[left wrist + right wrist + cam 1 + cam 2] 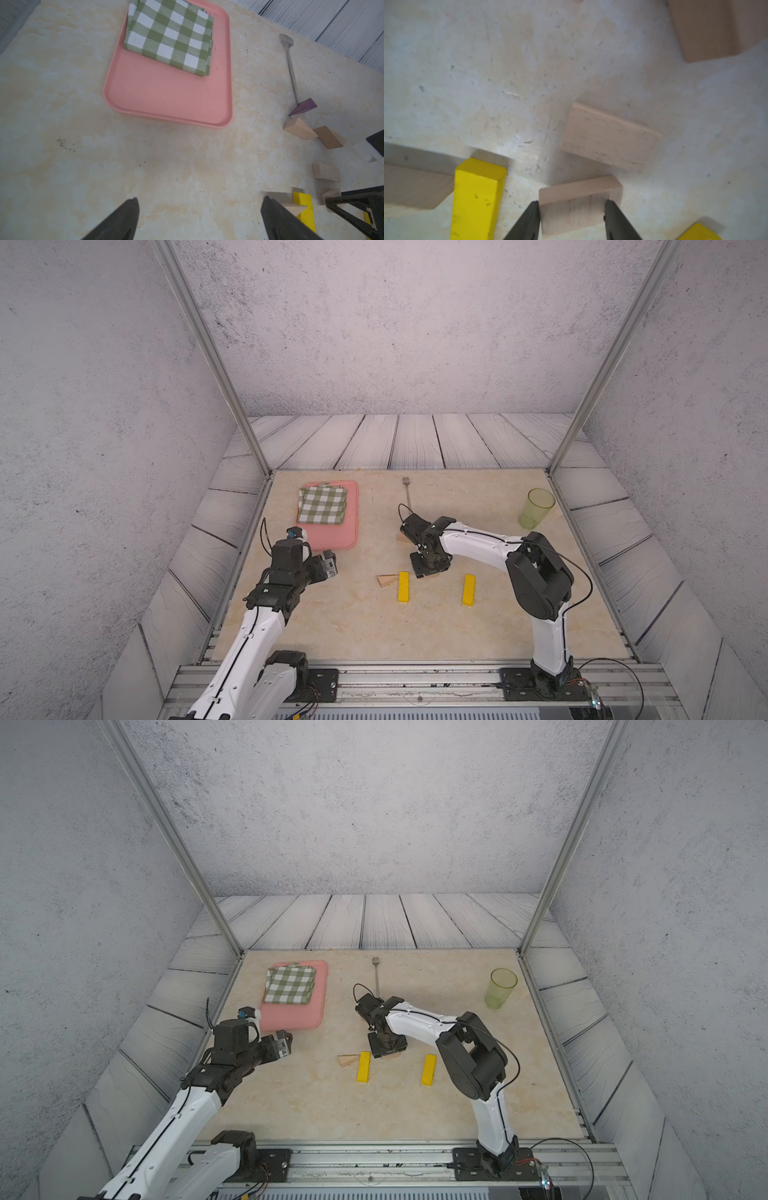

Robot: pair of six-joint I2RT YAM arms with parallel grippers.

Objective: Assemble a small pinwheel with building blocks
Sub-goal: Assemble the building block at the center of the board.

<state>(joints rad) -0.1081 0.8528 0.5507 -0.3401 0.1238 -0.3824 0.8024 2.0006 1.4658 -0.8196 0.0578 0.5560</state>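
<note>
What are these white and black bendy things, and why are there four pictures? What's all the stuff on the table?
They are two robot arms with pinching fingers. Two pictures look down from above; the other two come from little cameras on each arm's wrist. On the table lie a pink tray with a checked cloth, a fork, a green cup, two yellow bars, wooden wedges and a purple wedge. The right gripper grips a small wooden block. The left gripper is open and holds nothing.

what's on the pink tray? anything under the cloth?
A folded green-checked cloth lies on the far end of the pink tray; the near end is bare. Whatever is under the cloth is covered from view.
</note>
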